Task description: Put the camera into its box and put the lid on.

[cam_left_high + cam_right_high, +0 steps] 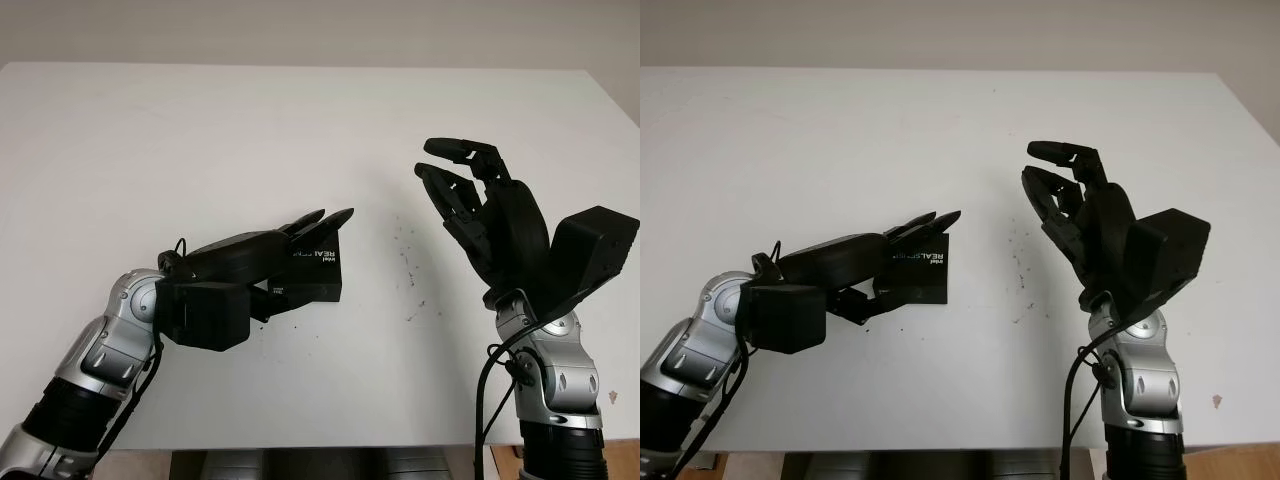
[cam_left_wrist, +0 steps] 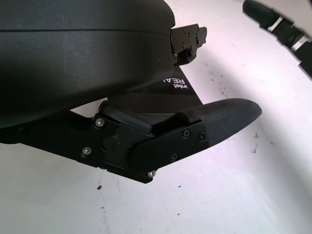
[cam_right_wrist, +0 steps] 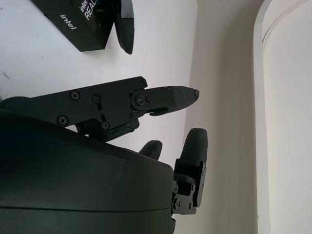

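One black box with white lettering lies flat on the white table, under and between the fingers of the left hand. That hand reaches over the box's top from the near-left side; its fingertips reach just past the box's far edge, and its thumb sits along the box's near side. The fingers are closed around the box. The box's right end sticks out beyond the fingertips and is uncovered; its lettered side faces the right hand.

The right hand is raised above the table, well to the right of the box, palm turned toward it. It is open and holds nothing, and its fingertips point up and to the left. Between its fingers and the box's right end is a bare strip of table with a few small dark specks on it. Nothing else stands there.

Beyond the fingertips of both hands the table runs bare to its far edge, where it meets a pale wall. Left of the left hand the surface is also open. The table's near edge passes just below both forearms, and its right edge lies past the right hand.
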Motion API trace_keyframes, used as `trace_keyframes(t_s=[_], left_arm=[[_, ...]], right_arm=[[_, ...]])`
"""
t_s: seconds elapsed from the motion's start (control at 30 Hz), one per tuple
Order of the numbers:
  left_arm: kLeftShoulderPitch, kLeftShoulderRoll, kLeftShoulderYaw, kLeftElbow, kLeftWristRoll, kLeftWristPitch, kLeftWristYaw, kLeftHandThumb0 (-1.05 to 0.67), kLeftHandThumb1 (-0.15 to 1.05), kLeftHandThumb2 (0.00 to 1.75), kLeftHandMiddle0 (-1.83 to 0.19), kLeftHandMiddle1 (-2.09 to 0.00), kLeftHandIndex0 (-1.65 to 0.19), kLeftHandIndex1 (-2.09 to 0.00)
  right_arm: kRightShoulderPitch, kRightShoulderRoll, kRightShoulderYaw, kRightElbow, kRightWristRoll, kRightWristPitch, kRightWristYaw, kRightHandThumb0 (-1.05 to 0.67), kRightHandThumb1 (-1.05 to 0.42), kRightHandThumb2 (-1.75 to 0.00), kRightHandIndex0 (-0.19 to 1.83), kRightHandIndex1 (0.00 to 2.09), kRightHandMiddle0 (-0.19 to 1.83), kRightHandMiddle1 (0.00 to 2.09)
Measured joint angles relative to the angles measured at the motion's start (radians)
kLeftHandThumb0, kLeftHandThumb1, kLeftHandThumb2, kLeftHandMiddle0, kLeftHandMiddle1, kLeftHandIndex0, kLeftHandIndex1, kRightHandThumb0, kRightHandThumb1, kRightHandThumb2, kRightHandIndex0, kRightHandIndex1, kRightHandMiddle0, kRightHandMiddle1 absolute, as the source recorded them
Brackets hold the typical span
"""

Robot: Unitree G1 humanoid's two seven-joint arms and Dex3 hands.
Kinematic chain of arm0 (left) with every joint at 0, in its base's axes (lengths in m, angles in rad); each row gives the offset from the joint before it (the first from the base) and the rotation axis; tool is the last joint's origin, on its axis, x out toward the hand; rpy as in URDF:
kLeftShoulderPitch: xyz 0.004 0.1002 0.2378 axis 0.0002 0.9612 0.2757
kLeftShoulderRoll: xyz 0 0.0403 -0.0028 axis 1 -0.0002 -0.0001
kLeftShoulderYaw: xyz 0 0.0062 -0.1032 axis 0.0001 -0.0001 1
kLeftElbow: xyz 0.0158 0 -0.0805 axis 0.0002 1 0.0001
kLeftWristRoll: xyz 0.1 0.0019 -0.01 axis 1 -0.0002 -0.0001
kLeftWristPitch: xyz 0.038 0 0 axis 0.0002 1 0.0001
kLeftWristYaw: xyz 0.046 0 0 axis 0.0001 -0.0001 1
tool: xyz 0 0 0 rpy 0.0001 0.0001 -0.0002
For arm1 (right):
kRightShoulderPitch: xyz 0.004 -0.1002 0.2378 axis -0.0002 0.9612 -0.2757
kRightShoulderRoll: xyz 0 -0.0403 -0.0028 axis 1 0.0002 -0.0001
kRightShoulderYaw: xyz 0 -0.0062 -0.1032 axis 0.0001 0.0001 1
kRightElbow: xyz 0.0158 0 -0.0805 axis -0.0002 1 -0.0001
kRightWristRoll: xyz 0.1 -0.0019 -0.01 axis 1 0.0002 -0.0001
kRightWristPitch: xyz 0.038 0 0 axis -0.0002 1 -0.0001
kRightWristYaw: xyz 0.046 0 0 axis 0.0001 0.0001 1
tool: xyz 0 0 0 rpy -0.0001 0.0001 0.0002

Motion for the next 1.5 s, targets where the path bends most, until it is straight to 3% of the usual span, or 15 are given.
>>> trace_keyframes(t_s=[0.27, 0.57, 0.77, 0.87, 0.93, 1.13, 1.33, 1.5], left_arm=[[0.007, -0.024, 0.021, 0.024, -0.053, 0.002, 0.030, -0.90, 1.05, 0.83, 0.19, 0.00, 0.19, 0.00], [0.037, -0.128, 0.230, -0.005, -0.350, 0.038, 0.142, -0.82, 1.05, 0.79, 0.19, 0.00, 0.19, 0.00], [0.035, -0.240, 0.349, -0.047, -0.551, 0.113, 0.252, -0.84, 1.05, 0.72, 0.19, 0.00, 0.19, 0.00], [0.029, -0.288, 0.396, -0.056, -0.604, 0.131, 0.319, -0.84, 1.05, 0.73, 0.19, 0.00, 0.19, 0.00], [0.022, -0.301, 0.421, -0.040, -0.634, 0.136, 0.335, -0.85, 1.05, 0.74, 0.19, 0.00, 0.19, 0.00], [-0.012, -0.319, 0.482, 0.083, -0.705, 0.170, 0.346, -0.82, 1.05, 0.74, 0.19, 0.00, 0.19, 0.00], [-0.019, -0.327, 0.489, 0.191, -0.707, 0.137, 0.341, -0.83, 1.05, 0.74, 0.19, 0.00, 0.19, 0.00], [-0.019, -0.342, 0.488, 0.205, -0.704, 0.135, 0.358, -0.84, 1.05, 0.73, 0.19, 0.00, 0.19, 0.00]], right_arm=[[0.002, 0.000, 0.002, -0.010, 0.002, 0.009, -0.003, -0.41, -1.05, -0.19, -0.04, 1.08, -0.09, 1.39], [0.004, 0.016, 0.014, -0.010, 0.002, 0.009, -0.016, -0.39, -1.05, -0.19, -0.02, 1.09, -0.08, 1.34], [0.004, 0.051, 0.031, -0.017, -0.004, 0.009, -0.049, -0.45, -1.05, -0.25, -0.13, 1.01, -0.15, 1.28], [0.004, 0.066, 0.057, -0.038, -0.028, 0.009, -0.066, -0.52, -1.05, -0.36, -0.18, 0.84, -0.19, 0.94], [0.004, 0.069, 0.075, -0.047, -0.047, 0.009, -0.073, -0.55, -1.05, -0.44, -0.18, 0.62, -0.19, 0.68], [0.008, 0.081, 0.141, -0.058, -0.135, -0.005, -0.090, -0.64, -1.05, -0.58, -0.19, 0.11, -0.19, 0.11], [0.017, 0.092, 0.188, -0.058, -0.215, -0.018, -0.112, -0.76, -1.05, -0.59, -0.19, 0.00, -0.19, 0.00], [0.018, 0.094, 0.217, -0.065, -0.270, 0.033, -0.120, -0.84, -1.05, -0.60, -0.19, 0.00, -0.19, 0.00]])
